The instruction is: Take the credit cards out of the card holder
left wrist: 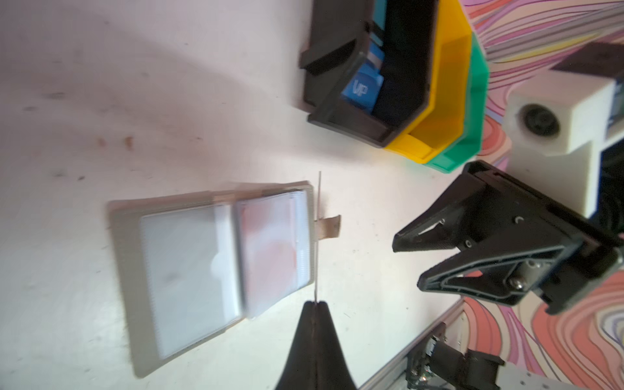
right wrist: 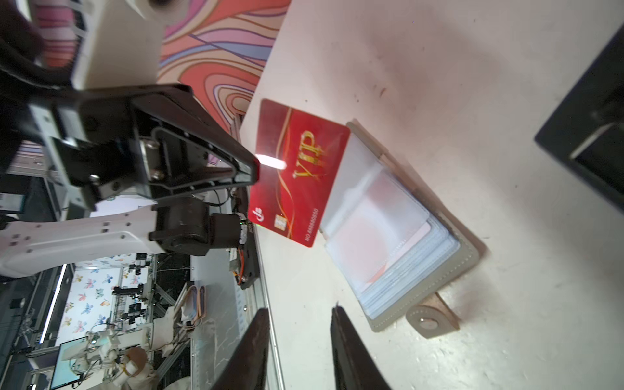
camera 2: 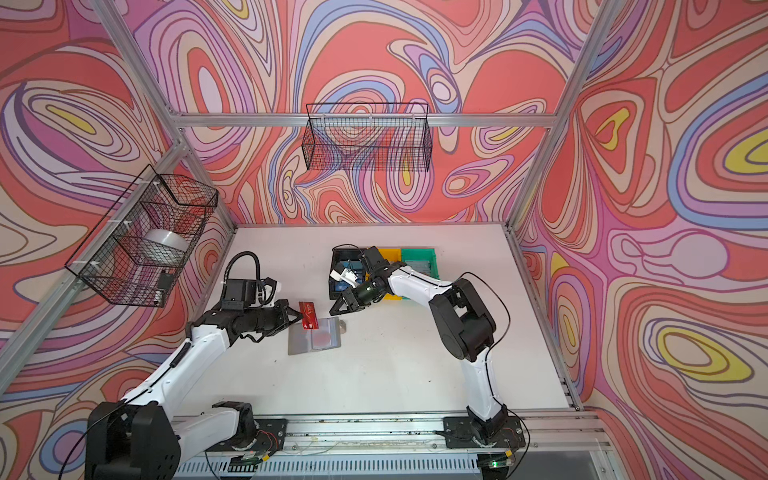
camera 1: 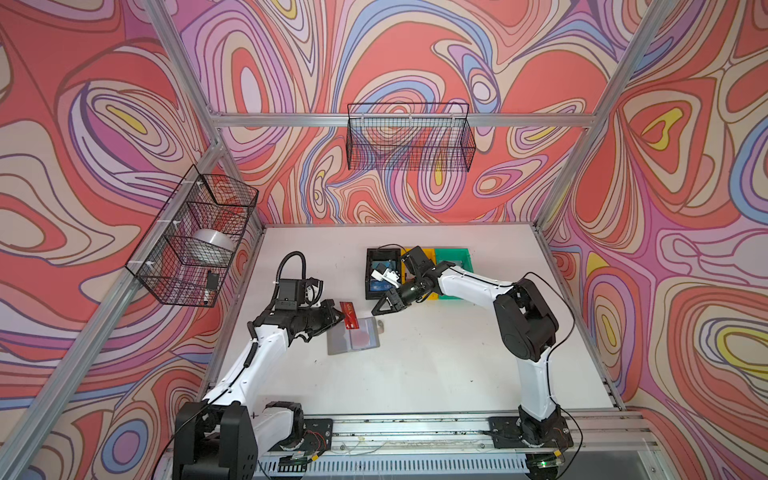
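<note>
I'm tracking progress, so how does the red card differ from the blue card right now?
The red card is pinched on edge in the left claw beside the holder; the blue card sits free in the black bin. The red card's lettering is gold, the blue card's white. Both look the same shape.

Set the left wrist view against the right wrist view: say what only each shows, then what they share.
Only the left wrist view: the blue card inside the black bin, the yellow bin, the green bin, and the right gripper from outside, open and empty. Only the right wrist view: the printed face of the red card, gold VIP lettering, pinched at its edge by the shut left gripper. Both: the card holder lying open on the table, a whitish card with red on it in a pocket, and the snap tab.
</note>
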